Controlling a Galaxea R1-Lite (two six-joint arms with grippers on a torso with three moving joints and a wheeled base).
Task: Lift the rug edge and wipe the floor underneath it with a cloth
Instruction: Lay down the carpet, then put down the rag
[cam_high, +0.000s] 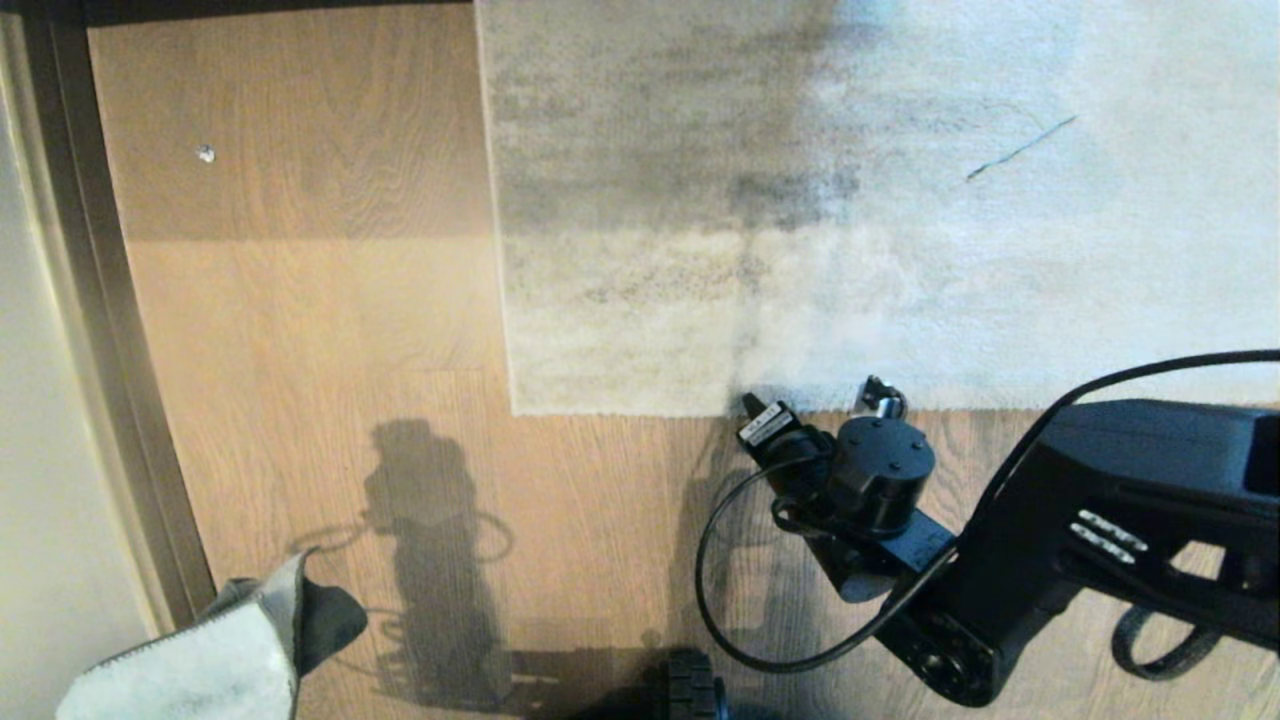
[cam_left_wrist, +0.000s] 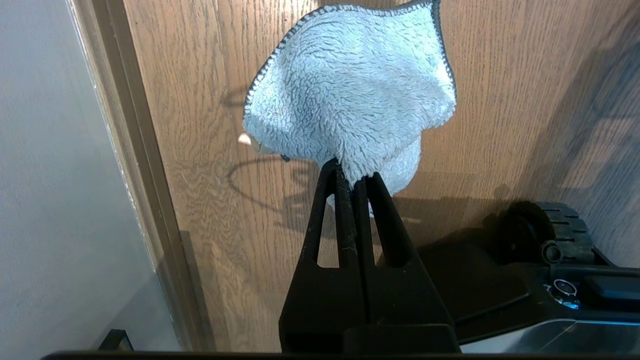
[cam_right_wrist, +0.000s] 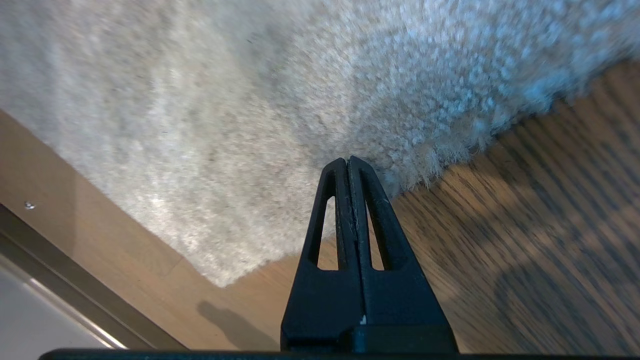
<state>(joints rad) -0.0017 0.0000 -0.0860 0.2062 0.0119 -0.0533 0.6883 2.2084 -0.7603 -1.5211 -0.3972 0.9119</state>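
Rug edge lies flat on the floor, its square corner toward the wall side and its near border running straight across in front of the robot. Nothing is lifted yet; the pile sits down against the planks all along that border.

Right gripper has its tip at the fringe of that border, a little way in from the corner, with both fingers pressed together and nothing between them. In the head view the right arm reaches in low from the right side, its wrist just short of the rug.

Cloth hangs pinched in the left gripper, well apart from the rug, near the dark baseboard at the robot's left. It dangles clear of the planks, ready but idle.

To my eye the step in hand is getting hold of the border. With fingers pressed shut like that, the gripper could only nudge under the fringe; better to part them, slide the lower finger between backing and wood, and clamp on the edge before raising it. Taking it close to the corner should let the rug fold back with less weight. Lifting high enough, and holding steady, would give the cloth room to sweep beneath without dragging on the backing.
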